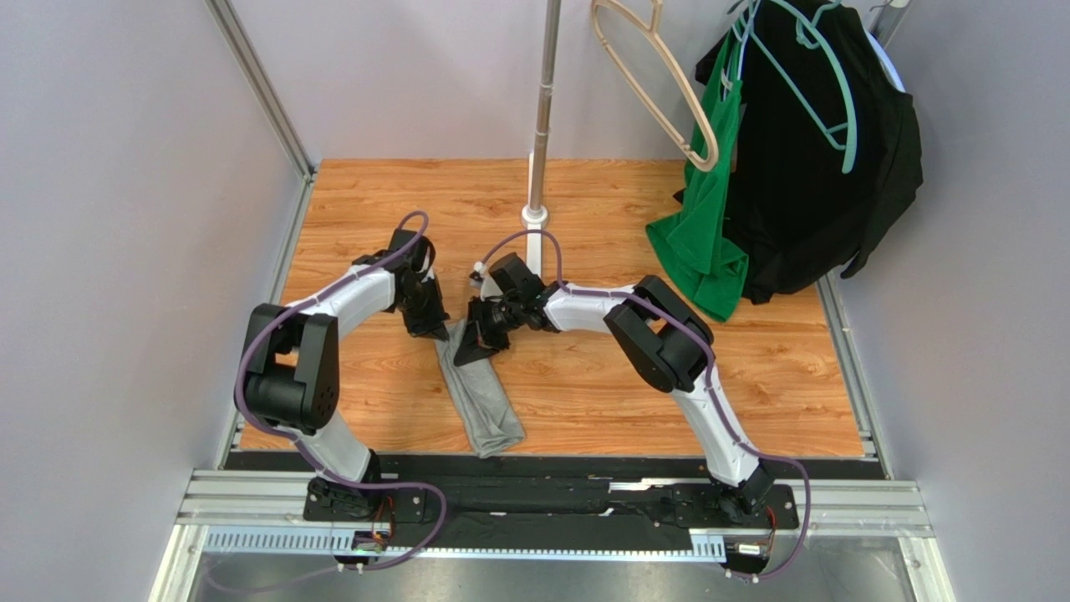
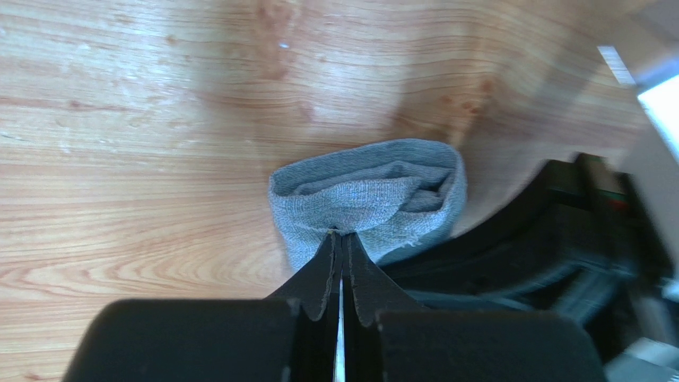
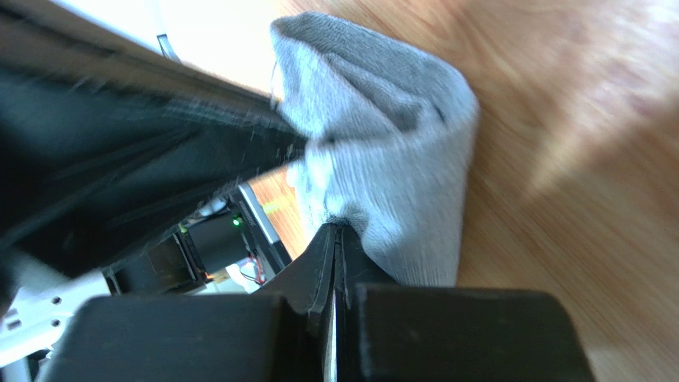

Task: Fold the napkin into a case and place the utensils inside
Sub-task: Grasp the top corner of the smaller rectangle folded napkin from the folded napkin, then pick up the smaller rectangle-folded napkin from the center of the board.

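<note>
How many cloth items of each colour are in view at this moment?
1 grey napkin
1 green garment
1 black garment
Total: 3

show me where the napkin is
In the top view the napkin lies left of centre, its far end pinched by the left gripper and right gripper.
</note>
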`<state>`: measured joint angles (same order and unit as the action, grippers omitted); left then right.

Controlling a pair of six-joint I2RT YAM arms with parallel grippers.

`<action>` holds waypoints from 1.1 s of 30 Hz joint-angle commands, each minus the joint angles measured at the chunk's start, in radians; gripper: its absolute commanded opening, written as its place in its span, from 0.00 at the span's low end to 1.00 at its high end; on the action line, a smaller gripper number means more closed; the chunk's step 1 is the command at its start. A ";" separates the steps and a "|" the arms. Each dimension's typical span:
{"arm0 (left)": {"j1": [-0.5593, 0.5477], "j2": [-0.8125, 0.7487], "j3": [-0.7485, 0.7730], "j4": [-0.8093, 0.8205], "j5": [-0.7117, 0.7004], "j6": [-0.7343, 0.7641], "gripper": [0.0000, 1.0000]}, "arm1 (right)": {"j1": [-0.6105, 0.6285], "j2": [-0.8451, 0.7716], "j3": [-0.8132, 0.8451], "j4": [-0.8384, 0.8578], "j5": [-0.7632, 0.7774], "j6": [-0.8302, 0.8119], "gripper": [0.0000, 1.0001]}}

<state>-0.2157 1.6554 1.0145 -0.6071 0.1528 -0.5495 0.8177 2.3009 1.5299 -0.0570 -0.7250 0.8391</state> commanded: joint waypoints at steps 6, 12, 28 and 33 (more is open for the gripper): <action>-0.020 -0.071 -0.031 0.064 0.057 -0.069 0.17 | 0.012 0.032 -0.025 0.108 0.004 0.078 0.00; -0.019 -0.281 -0.123 0.000 0.014 -0.069 0.99 | -0.003 0.032 -0.030 0.105 -0.005 0.069 0.00; -0.030 -0.258 -0.272 -0.006 0.215 -0.110 0.78 | -0.014 0.014 -0.020 0.098 -0.014 0.054 0.00; -0.037 -0.282 -0.286 -0.057 0.195 -0.119 0.72 | -0.014 0.009 -0.020 0.094 -0.014 0.048 0.00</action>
<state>-0.2428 1.4208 0.7429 -0.6197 0.3527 -0.6502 0.8089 2.3196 1.5059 0.0280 -0.7582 0.9119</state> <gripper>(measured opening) 0.724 0.005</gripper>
